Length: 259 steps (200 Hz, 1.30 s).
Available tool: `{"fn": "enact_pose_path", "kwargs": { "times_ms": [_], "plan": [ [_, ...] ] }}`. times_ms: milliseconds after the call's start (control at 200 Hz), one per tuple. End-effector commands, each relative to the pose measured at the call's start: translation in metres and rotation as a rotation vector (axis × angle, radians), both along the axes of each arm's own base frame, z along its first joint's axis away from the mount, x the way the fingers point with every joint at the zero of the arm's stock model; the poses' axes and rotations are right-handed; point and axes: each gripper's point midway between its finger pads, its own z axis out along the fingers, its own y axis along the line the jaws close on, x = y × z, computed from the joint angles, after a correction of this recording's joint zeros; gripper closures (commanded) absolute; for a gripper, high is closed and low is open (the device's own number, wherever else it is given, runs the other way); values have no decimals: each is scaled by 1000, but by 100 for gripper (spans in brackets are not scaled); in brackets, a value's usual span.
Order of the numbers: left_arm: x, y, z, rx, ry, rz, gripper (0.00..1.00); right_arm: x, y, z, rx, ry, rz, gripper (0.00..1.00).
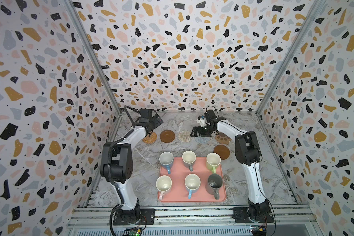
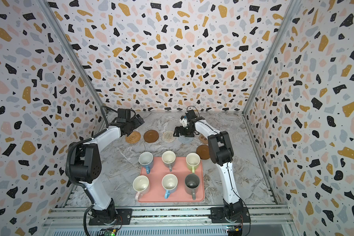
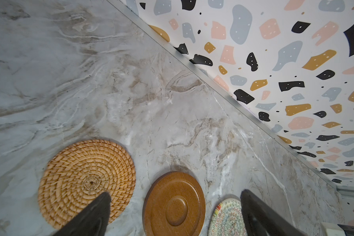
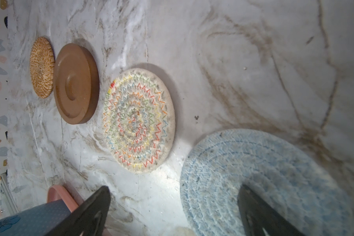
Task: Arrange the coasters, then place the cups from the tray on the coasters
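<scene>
**Top views.** I read the table (image 1: 147,159) as a clock face. The tray (image 1: 192,200) sits at 6 o'clock with all six cups (image 1: 189,158) upright on it, handles toward 6. A row of coasters runs along the 12 o'clock side, from 10 toward 2:
- orange woven coaster (image 1: 150,138)
- brown disc (image 1: 167,136)
- beige woven coaster (image 1: 184,136)
- light-blue woven coaster (image 1: 201,140)
- paw coaster (image 1: 223,139), partly hidden by the right arm

A second brown disc (image 1: 221,151) lies out of line, at 1 o'clock off the tray, just beside its far corner. The left gripper (image 1: 154,126) hangs over the 10 o'clock end of the row. The right gripper (image 1: 197,132) is over the light-blue woven coaster.

**Left wrist.** The jaws are spread wide and hold nothing. The brown disc lies flat on the table between them. One finger (image 3: 94,212) overlaps the orange woven coaster; I cannot tell whether it touches.

**Right wrist.** The jaws are wide apart and empty. One finger (image 4: 260,212) is over the light-blue woven coaster, the other over bare table. A corner of the tray shows nearby.

**Progress, my estimate.** Five coasters are lined up and the sixth is not yet in the row. No cup has left the tray, so all six placements remain — the task is in its early part.
</scene>
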Motion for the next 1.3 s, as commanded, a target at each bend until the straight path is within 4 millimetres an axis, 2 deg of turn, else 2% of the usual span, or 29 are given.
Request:
{"fn": "enact_pose_path", "kwargs": {
  "times_ms": [0,240,776,1061,1292],
  "plan": [
    [2,4,16,18,-36,5,0,-1,-12,-13,-35,46,-31,1],
    [2,5,18,19,-38,5,0,2,-17,-11,-39,43,-43,1],
    [4,4,20,15,-46,1,0,1,-5,-2,-5,29,-14,1],
    [2,2,20,11,-47,-7,0,13,2,29,20,-23,-2,1],
    [0,2,21,12,-51,-11,0,16,2,67,45,-81,2,1]
  ]
}}
